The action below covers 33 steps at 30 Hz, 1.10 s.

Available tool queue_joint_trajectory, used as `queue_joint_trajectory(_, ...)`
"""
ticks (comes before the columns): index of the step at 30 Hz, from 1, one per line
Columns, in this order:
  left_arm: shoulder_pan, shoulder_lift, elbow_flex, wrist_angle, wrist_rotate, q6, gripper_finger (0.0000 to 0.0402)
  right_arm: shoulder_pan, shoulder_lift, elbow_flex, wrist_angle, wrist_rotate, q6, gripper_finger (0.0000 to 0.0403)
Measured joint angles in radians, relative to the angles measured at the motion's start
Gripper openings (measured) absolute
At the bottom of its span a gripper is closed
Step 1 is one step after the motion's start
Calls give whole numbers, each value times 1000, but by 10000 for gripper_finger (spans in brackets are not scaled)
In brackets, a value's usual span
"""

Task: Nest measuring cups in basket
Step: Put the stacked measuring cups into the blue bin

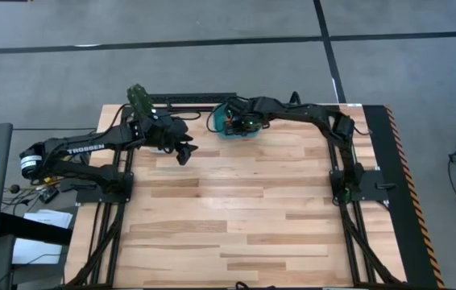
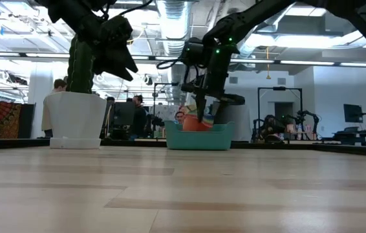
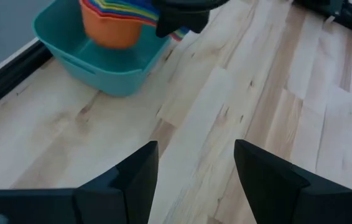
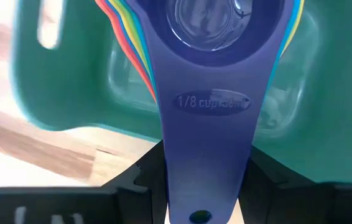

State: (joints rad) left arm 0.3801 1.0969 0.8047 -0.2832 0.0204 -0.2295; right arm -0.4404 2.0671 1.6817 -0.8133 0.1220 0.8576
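Several rainbow-coloured plastic measuring cups [image 3: 115,22] are stacked inside the shallow teal plastic basket [image 3: 76,59] at the table's far edge, orange one on the outside. The dark blue cup's flat handle [image 4: 210,134] is pinched between the right gripper [image 4: 201,186] fingers, bowl end pointed away into the tub, long axis running straight along the gripper. Looks light, stiff and a bit slick, so the handle is probably the best spot to be grabbed. Left gripper [image 3: 194,180] is held open and empty just beside the basket.
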Motion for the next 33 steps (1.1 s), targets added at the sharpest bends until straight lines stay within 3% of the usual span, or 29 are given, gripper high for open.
queue_joint_trajectory(10,-9,0,0,-18,-3,-4,199,-1,0,0,-2,6,-28,159)
queue_joint_trajectory(33,-10,-1,0,-25,-5,-21,199,9,0,0,-31,12,-54,216)
